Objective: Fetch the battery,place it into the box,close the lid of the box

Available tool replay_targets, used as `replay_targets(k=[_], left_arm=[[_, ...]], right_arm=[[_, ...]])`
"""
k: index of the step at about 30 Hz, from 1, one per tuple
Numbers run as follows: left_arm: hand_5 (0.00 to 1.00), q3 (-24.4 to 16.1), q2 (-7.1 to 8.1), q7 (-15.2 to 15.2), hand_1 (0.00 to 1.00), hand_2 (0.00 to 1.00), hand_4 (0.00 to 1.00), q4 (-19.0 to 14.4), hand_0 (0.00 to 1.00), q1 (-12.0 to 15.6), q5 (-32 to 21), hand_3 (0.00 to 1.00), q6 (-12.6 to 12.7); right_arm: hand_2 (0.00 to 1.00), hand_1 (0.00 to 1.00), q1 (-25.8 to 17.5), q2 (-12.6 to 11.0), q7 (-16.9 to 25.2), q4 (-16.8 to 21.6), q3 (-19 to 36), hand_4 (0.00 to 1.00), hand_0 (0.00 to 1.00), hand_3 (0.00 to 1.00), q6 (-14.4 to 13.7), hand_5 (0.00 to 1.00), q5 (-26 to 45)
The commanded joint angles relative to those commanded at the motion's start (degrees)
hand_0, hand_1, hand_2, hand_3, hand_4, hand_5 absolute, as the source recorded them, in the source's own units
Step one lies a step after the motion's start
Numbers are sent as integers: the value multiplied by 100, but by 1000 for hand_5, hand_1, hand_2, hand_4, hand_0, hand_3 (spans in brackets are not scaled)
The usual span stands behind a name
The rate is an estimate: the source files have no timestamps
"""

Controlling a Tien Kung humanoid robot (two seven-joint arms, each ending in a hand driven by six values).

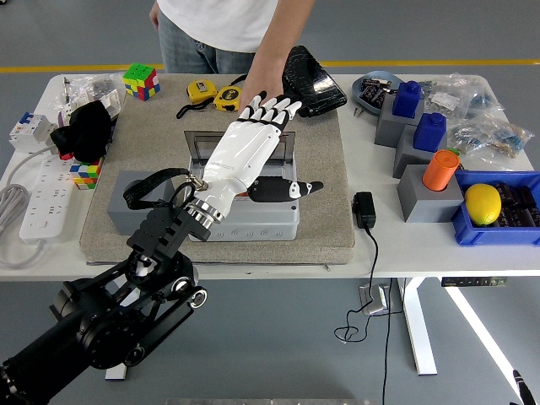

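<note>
While the left hand hovers flat, the battery seemingly lies beneath.

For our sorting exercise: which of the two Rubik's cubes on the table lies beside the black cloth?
The cube at the table's left edge, just below the black cloth; the other cube stands apart near the far edge.

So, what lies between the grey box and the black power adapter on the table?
In the head view, only bare mat and white table separate the box from the adapter.

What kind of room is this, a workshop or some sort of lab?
Probably a robotics test lab: a white table crowded with practice props like puzzle cubes and tape measures, a grey floor with yellow line, and a person standing opposite.
</note>
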Motion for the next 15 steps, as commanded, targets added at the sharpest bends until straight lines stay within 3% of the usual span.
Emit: replay_targets(k=[2,3,8,9,15], left_arm=[[538,-30,8,-15,998,994,990,0,998,-4,0,952,7],[691,-57,12,-38,998,998,998,12,998,-7,0,982,16],[691,-232,38,-425,998,998,998,139,998,-4,0,982,126],[998,-264,50,-453,998,998,998,151,998,-4,-21,986,106],[998,-508,84,-264,998,998,998,198,998,-25,-110,990,-158]], right_arm=[[749,768,0,0,0,0,-8,998,823,794,-1,998,3],[749,768,0,-2,1,0,-16,998,822,794,-2,998,7],[749,768,-1,-6,-2,0,-40,998,822,794,-10,998,21],[749,768,-3,-6,-6,0,-35,998,823,794,-10,998,12],[748,768,-13,-9,-23,0,-17,998,822,794,-14,998,-6]])
